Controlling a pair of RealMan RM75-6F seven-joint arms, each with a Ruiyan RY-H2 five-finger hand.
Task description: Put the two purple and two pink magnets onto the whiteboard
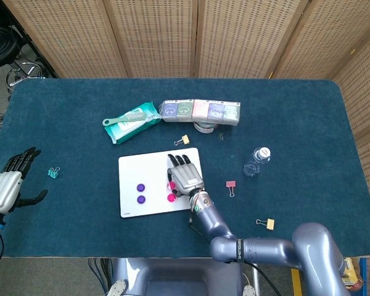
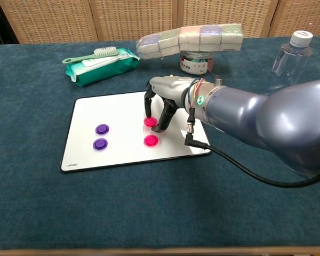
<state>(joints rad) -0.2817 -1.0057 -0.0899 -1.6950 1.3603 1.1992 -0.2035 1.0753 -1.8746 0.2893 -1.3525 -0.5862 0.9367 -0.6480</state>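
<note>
The right hand (image 2: 161,106) is arched over the flat white rectangular whiteboard (image 2: 85,149), fingertips down around a round pink plastic magnet (image 2: 150,121). It seems to pinch the magnet between a fingertip and thumb, but the chest view does not make the grasp certain, so I cannot tell whether it is held or only touched. A second round pink magnet (image 2: 151,141) lies just beside it at six o'clock, apart from the fingers. Two round purple plastic magnets (image 2: 101,136) sit close together at nine o'clock from the pink pair, well apart from the hand. All four already rest on the board, so the step in hand looks like settling the last pink one.

To do it well, the fingers should lift straight up, letting go cleanly so the magnet does not drag or flip, and should stay clear of its neighbour at six o'clock.

The left hand (image 1: 6,185) hangs released at the table's nine o'clock edge, fingers spread, grasping nothing.
</note>
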